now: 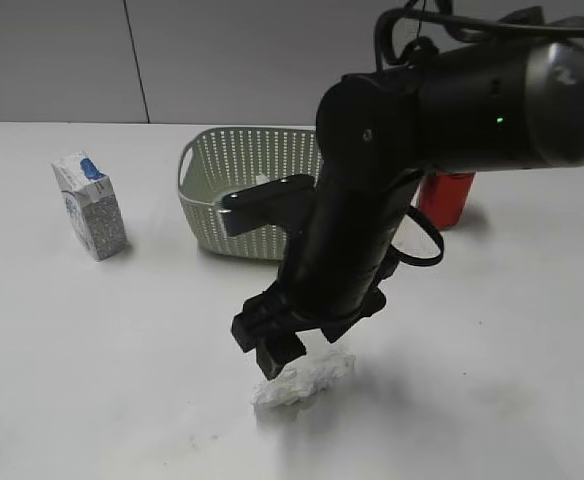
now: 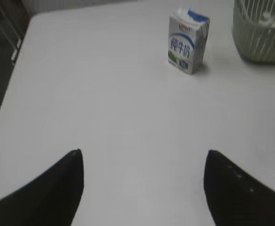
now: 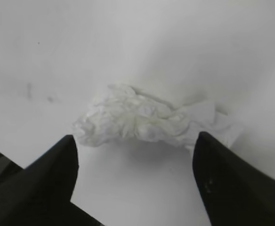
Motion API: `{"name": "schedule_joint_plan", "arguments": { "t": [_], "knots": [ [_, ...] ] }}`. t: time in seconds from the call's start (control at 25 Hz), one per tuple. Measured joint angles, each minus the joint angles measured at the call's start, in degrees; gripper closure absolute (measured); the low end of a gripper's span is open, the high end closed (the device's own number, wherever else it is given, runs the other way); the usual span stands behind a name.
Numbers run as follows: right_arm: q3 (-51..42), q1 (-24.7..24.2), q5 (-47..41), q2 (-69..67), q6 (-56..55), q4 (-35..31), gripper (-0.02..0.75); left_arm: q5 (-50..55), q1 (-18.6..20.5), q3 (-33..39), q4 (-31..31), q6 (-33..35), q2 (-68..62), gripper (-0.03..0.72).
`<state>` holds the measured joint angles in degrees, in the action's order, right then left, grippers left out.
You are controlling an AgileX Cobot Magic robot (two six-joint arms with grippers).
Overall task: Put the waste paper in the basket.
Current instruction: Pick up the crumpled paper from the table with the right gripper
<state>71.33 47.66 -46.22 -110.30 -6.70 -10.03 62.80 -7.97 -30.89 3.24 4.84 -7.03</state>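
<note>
A crumpled white waste paper wad (image 1: 305,379) lies on the white table near the front. It fills the middle of the right wrist view (image 3: 147,120). My right gripper (image 3: 135,146) is open just above it, its fingertips on either side and a little short of the wad; in the exterior view the gripper (image 1: 277,352) hangs over the wad's left end. The pale green basket (image 1: 212,190) stands behind the right arm, with something white inside (image 2: 268,17). My left gripper (image 2: 144,160) is open and empty over bare table.
A white-and-blue small carton (image 1: 90,205) stands upright left of the basket; it also shows in the left wrist view (image 2: 188,41). A red can (image 1: 445,198) stands right of the basket, partly behind the right arm. The table's left edge (image 2: 15,70) shows in the left wrist view.
</note>
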Motion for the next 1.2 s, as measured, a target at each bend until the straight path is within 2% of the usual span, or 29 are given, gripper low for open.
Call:
{"name": "schedule_joint_plan", "arguments": {
  "t": [0.16,0.8,0.88,0.96,1.16,1.2],
  "knots": [
    [1.01,0.05,-0.11,-2.24,-2.87,0.56,0.167,-0.09,0.05,0.11,-2.08,-0.98,7.13,0.101],
    [1.33,0.11,-0.74,-9.6,-5.32,4.31,0.182,-2.88,0.29,1.9,-2.9,-1.26,7.39,0.107],
    [1.38,0.11,-0.02,-9.6,-5.42,4.7,0.231,-2.88,0.29,1.9,-2.9,-1.26,7.39,0.107],
    [1.4,0.11,0.65,-9.62,-5.42,5.01,0.316,-2.88,0.29,1.9,-2.9,-1.26,7.39,0.107],
    [1.44,0.11,1.17,-9.73,-3.67,5.26,0.654,-2.91,0.29,1.9,-2.9,-1.26,7.39,0.107],
    [1.44,0.11,0.94,-9.43,-3.05,5.26,0.692,-2.91,0.29,1.9,-2.9,-1.26,7.39,0.107]
  ]
}}
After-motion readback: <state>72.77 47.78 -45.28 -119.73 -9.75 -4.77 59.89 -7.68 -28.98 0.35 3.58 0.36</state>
